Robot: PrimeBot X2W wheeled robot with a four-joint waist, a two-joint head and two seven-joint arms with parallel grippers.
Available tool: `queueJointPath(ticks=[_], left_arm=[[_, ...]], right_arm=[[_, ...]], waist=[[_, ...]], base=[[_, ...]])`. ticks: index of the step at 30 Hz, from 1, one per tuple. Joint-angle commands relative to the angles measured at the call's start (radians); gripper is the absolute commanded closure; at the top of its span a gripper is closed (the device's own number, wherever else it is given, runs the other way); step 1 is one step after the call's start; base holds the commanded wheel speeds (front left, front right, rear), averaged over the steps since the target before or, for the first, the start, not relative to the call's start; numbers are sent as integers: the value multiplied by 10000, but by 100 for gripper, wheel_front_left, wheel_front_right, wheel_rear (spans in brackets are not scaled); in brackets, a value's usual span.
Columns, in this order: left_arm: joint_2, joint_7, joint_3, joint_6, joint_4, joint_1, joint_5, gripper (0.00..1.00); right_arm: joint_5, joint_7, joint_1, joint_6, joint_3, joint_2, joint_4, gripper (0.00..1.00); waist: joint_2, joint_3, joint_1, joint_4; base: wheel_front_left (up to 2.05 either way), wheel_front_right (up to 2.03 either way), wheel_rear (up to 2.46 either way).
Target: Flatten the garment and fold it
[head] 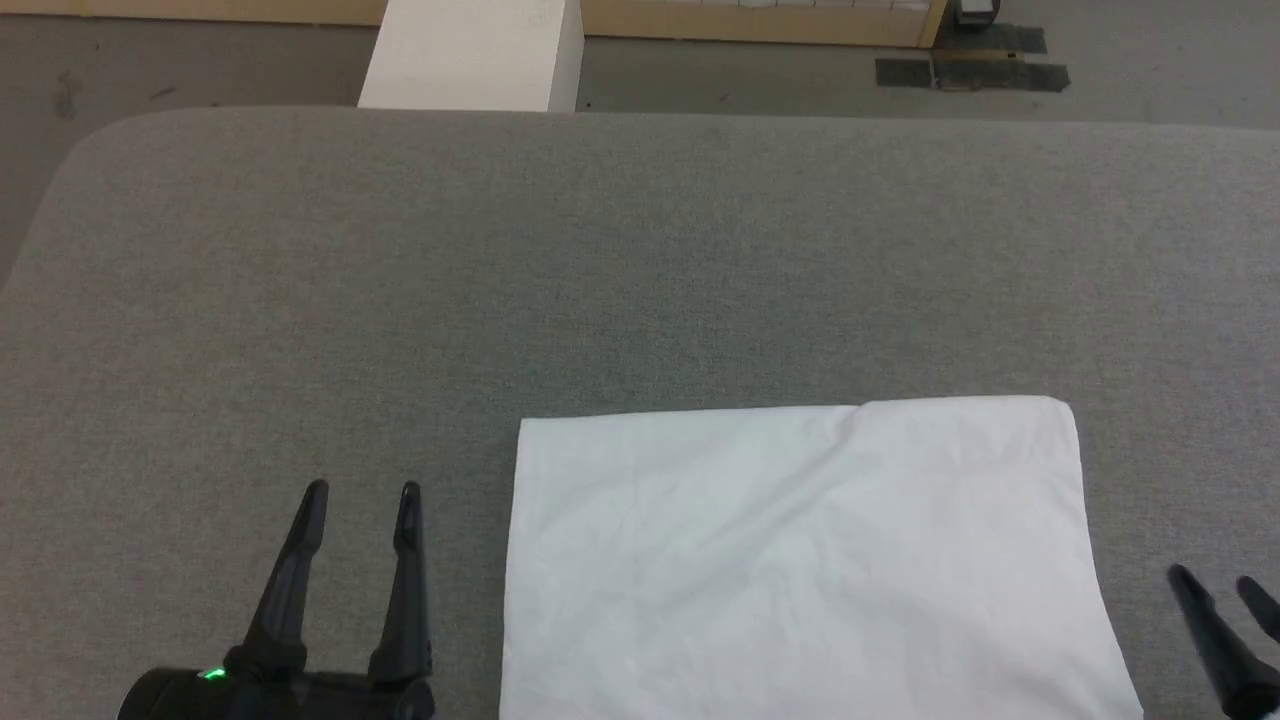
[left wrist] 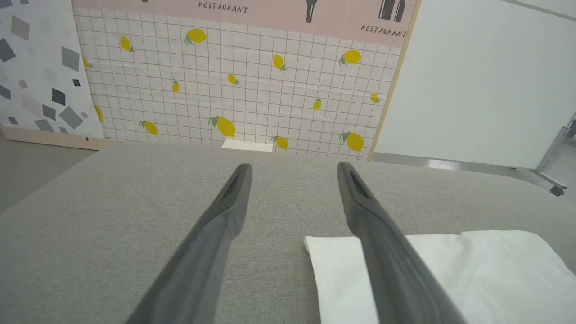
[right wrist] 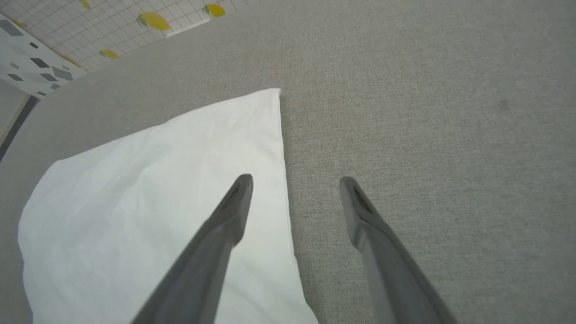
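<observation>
**The Shirt Is Lying Folded and Both Claws Are Hanging Open**

The garment (head: 800, 560) is lying as a neat white rectangle on the grey surface (head: 640, 250). It is sitting at the near side, a bit to the right. Its near edge is running out of the head view. A few soft wrinkles are crossing it, and on the far edge a small step is showing where one layer is sitting on another.

The left claw (head: 362, 489) is hanging just to the left of the shirt, over bare grey. Its fingers are spread wide and are holding nothing. The right claw (head: 1215, 578) is waiting at the shirt's right edge. It is wide open and empty too. One of its fingers is reaching over the cloth, and I cannot tell if it is touching.

I think the folding is almost done. The cloth looks thin, so a fingertip could be catching it and pulling the fold open. To do this well, the claws should be going straight up, not sliding sideways. If one more fold is needed, both claws should be pinching all the layers together and moving at the same speed.
</observation>
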Motion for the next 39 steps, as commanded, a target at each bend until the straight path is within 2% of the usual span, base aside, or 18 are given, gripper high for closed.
queueJointPath(ticks=[1,8,17,18,19,20,21,22,26,30,35,39], left_arm=[[-123,-46,7,62,-16,-235,290,0],[-696,-48,-223,-142,274,-732,1011,0],[-971,-48,-201,-455,621,-953,1280,0],[-1001,-48,-188,-481,646,-966,1296,0],[-1017,-48,-183,-496,662,-973,1305,0],[-1047,-48,-178,-530,701,-989,1323,0],[-1054,-48,-180,-551,726,-998,1335,0],[-1065,-48,-182,-589,782,-1022,1362,0],[-1116,-49,-154,-678,990,-1048,1398,0],[-1124,-49,-107,-738,1101,-965,1364,0],[-1140,-49,-42,-803,1192,-831,1299,0],[-1137,-49,-25,-854,1245,-750,1280,0]], right_arm=[[-168,74,-318,-15,139,118,201,0],[-718,386,-1217,-15,855,289,1532,0],[-605,615,-1538,-15,1639,-1,2645,0],[-505,694,-1550,-15,1782,-2,2730,4],[-457,754,-1559,-15,1873,-8,2771,28],[-403,842,-1590,-15,2065,-39,2829,61],[-386,870,-1610,-15,2135,-44,2863,76],[-343,923,-1659,-15,2250,-44,2937,100],[-510,657,-1944,-15,2324,-7,3170,100],[-815,145,-2272,-15,1811,38,3311,100],[-1240,-247,-2652,-15,595,-78,3490,100],[-1504,-209,-2782,-15,-491,-428,3610,100]], waist=[[0,224,1,15],[0,705,1,232],[0,985,1,540],[0,1000,1,552],[0,1006,1,556],[0,1011,1,559],[0,1009,1,559],[0,992,1,557],[0,753,1,475],[0,505,1,332],[0,278,1,113],[0,180,1,4]], base=[[0,0,0],[0,0,0],[0,0,0],[0,0,0],[0,0,0],[0,0,0],[0,0,0],[0,0,0],[0,0,0],[0,0,0],[0,0,0],[0,0,0]])
